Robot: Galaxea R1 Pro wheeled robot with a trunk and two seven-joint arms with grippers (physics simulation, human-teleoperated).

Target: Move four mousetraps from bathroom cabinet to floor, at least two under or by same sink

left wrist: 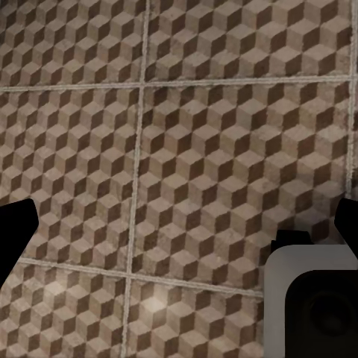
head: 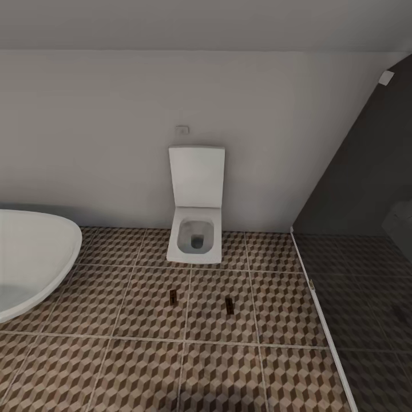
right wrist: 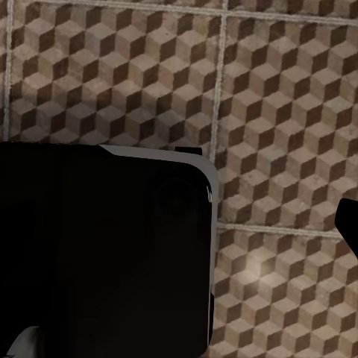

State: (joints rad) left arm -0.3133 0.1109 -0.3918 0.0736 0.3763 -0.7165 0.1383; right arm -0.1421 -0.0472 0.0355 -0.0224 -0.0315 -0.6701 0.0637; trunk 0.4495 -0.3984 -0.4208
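Two mousetraps (head: 173, 296) (head: 229, 305) are seen lying on the bathroom floor (head: 143, 320), centre frame, below the toilet (head: 195, 229). Both hands are open. Remaining traps should be fetched from the cabinet and set beside the sink.

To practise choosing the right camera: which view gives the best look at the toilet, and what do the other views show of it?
The head view shows it best: the white toilet stands against the wall with its lid up, two small mousetraps on the patterned floor before it. The two wrist views look down at floor tiles and dark robot parts, with nothing of the toilet.
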